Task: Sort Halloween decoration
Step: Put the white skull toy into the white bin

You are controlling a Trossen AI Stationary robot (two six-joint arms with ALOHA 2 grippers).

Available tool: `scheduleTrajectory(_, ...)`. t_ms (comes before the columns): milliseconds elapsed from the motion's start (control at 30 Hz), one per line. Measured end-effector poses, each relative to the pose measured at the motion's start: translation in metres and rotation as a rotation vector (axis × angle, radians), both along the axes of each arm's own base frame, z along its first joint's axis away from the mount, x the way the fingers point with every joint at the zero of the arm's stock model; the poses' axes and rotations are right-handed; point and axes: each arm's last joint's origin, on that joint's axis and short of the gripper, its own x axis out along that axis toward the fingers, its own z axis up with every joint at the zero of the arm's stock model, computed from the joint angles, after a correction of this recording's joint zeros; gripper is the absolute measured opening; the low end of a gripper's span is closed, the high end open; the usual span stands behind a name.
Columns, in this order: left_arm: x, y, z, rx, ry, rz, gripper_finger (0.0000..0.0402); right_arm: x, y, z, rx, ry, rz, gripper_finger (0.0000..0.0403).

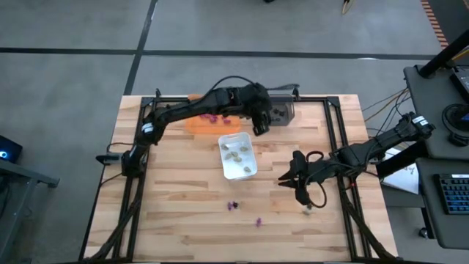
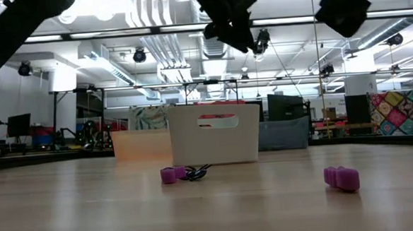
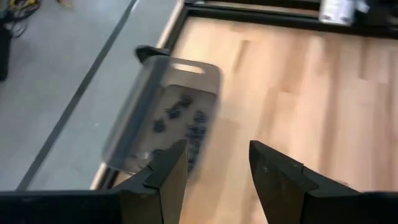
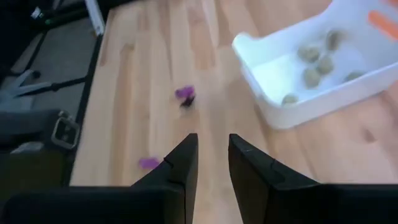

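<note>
So the tiny pale beige pieces were already sitting in the white rectangular plastic tray near the middle of the wooden table, and a bunch of small black pieces lay in the translucent grey tray up at the far edge. Some purple ones looked to be in the orange tray beside it, though the arm covered most of that.

What was left, as far as I could see: a purple piece with a little black bit touching it, plus a second purple piece, both loose on the boards toward the near edge, apart from each other. There might've been a small pale piece near the right arm too, but it was too small to call.

The left gripper hung over the far edge by the grey tray, fingers spread and empty. The right gripper hovered right of the white tray, jaws narrow, nothing between them, pointing at the loose purple stuff. I'd say mostly sorted, stragglers remaining.
</note>
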Motion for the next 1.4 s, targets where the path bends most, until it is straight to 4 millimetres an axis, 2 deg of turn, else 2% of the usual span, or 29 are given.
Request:
scheduleTrajectory(167,-0.004,-0.033,-0.002,-0.004,0.014,-0.064,0.0155,-0.004,0.007,-0.002,0.076,0.044,0.019,0.0079)
scheduleTrajectory(300,-0.019,-0.059,-0.007,-0.030,-0.006,-0.085,0.0155,-0.009,0.016,-0.003,0.097,0.061,0.045,0.0074)
scheduleTrajectory(600,-0.080,-0.126,-0.021,-0.116,-0.263,-0.109,0.0155,-0.015,0.026,-0.003,0.175,0.089,0.042,0.0070)
scheduleTrajectory(867,-0.124,-0.178,-0.041,-0.073,-0.432,-0.098,0.0155,-0.017,0.026,-0.010,0.266,0.194,0.014,0.0068)
scheduleTrajectory(967,-0.135,-0.190,-0.046,-0.036,-0.471,-0.069,0.0155,-0.013,0.030,-0.018,0.299,0.271,0.005,0.0068)
scheduleTrajectory(1100,-0.147,-0.200,-0.044,0.011,-0.509,-0.003,0.0155,-0.007,0.036,-0.036,0.304,0.403,0.024,0.0068)
scheduleTrajectory(1400,-0.153,-0.207,-0.045,0.048,-0.502,0.019,0.0155,-0.008,0.041,-0.070,0.324,0.725,-0.065,0.0068)
